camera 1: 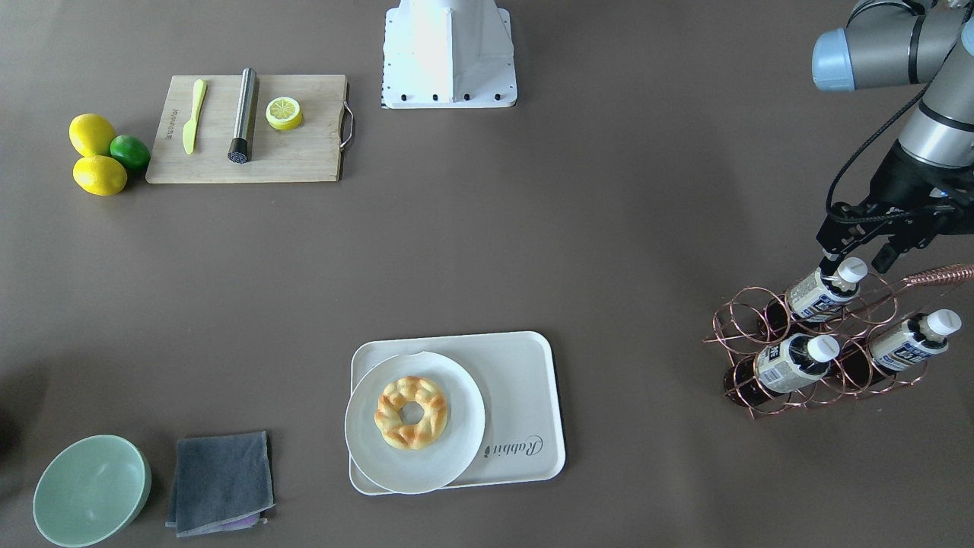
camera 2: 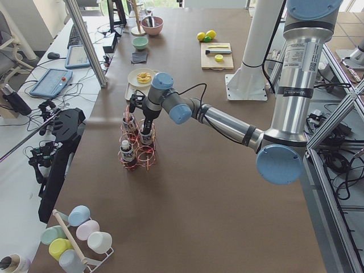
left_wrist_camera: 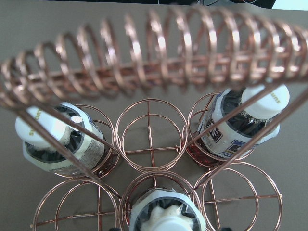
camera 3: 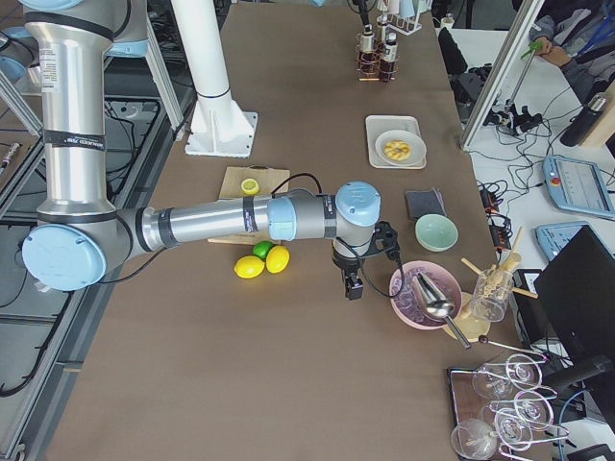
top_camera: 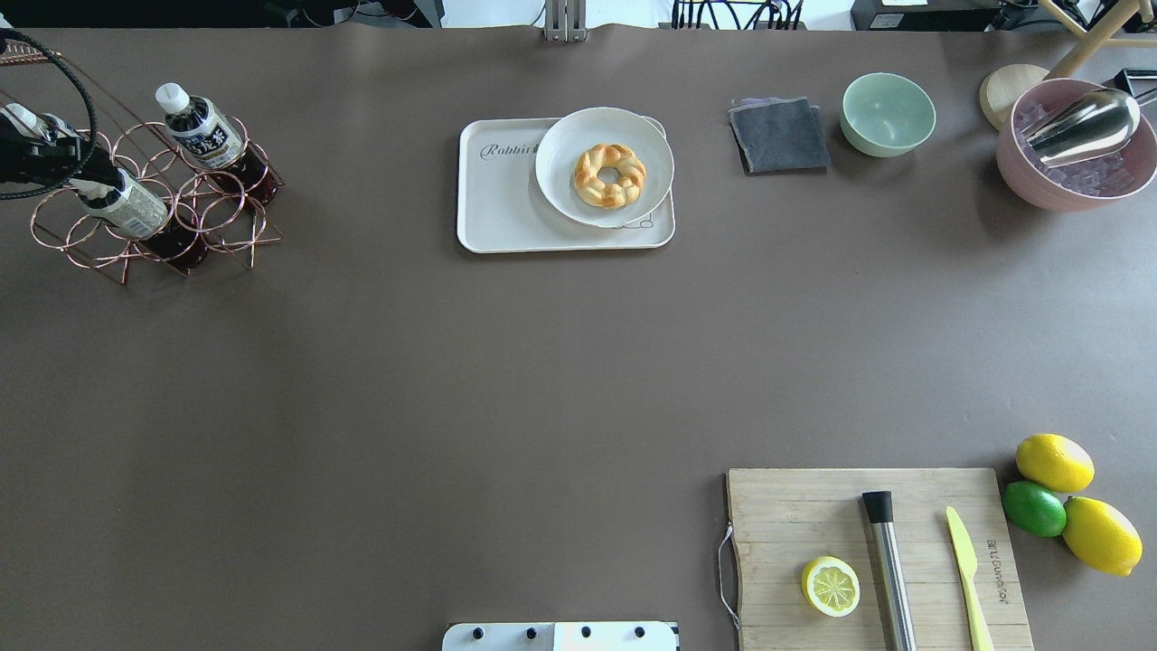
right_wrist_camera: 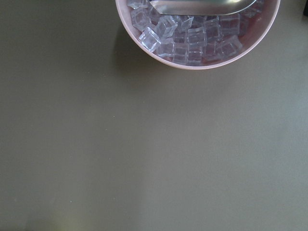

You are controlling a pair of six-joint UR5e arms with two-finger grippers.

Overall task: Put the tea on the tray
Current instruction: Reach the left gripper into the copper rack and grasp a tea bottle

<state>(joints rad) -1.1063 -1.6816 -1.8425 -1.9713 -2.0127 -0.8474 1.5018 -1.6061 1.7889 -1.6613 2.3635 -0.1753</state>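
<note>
Tea (camera 1: 816,295) leans in the rack (camera 1: 856,336), cap pointing upper right. Left tool (camera 1: 855,265) straddles the cap, released. Right tool (camera 3: 353,288): empty, above the table; open or closed, cannot tell.

Robotics lab: arm (camera 2: 227,122) on white pedestal (camera 2: 257,51), teach pendants (camera 2: 51,84), floor cables (camera 2: 338,162), aluminium framing (camera 2: 85,42)

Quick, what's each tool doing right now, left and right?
Left tool: open, straddling the top of a small clear plastic bottle of dark tea in the copper wire rack.
Right tool: empty, hovering above the table near the pink ice bowl; open or closed, cannot tell.
</note>
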